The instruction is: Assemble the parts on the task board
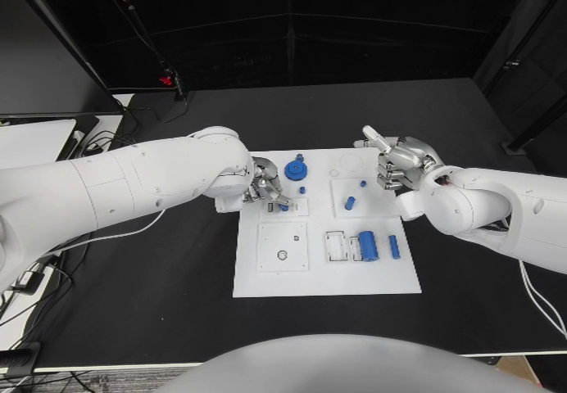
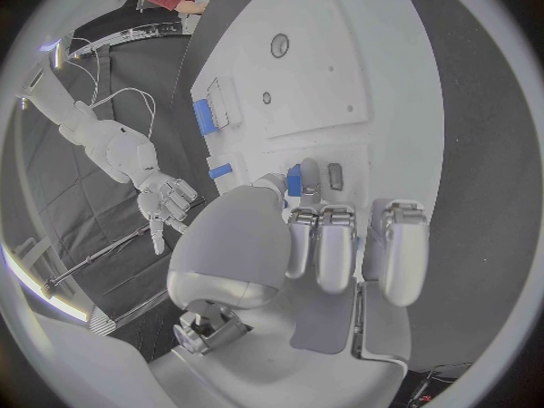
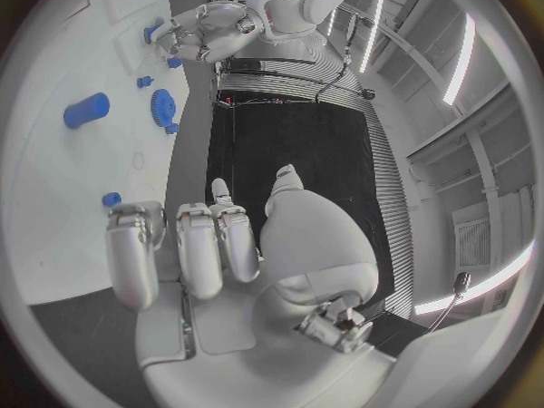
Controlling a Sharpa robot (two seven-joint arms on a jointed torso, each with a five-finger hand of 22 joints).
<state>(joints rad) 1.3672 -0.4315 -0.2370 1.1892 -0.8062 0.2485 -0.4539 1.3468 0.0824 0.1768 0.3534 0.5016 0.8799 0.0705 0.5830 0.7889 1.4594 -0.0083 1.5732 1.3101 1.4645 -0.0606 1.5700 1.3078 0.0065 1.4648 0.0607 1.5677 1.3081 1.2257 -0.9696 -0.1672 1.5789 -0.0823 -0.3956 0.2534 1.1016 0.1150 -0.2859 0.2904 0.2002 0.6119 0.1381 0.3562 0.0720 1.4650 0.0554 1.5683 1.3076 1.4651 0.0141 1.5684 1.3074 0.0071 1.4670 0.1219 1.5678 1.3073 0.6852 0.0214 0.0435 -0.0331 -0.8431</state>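
Two silver many-fingered hands hang over the far half of the white rectangular task board (image 1: pixel 325 274), which lies in the middle of the black table (image 1: pixel 142 303). The left hand (image 1: pixel 267 190) is down at the board's left side, fingers curled onto a small blue peg-like part (image 2: pixel 294 180); whether it truly grips it, I cannot tell. The right hand (image 1: pixel 401 164) hovers above the board's far right corner with nothing in it, fingers loosely bent and apart, one pointing outward. On the board, a blue toothed gear wheel (image 1: pixel 296 170) sits near the far edge, a blue cylinder (image 1: pixel 368 245) lies beside a narrow blue bar (image 1: pixel 393 246), and a short blue stub (image 1: pixel 350 201) lies near the right hand.
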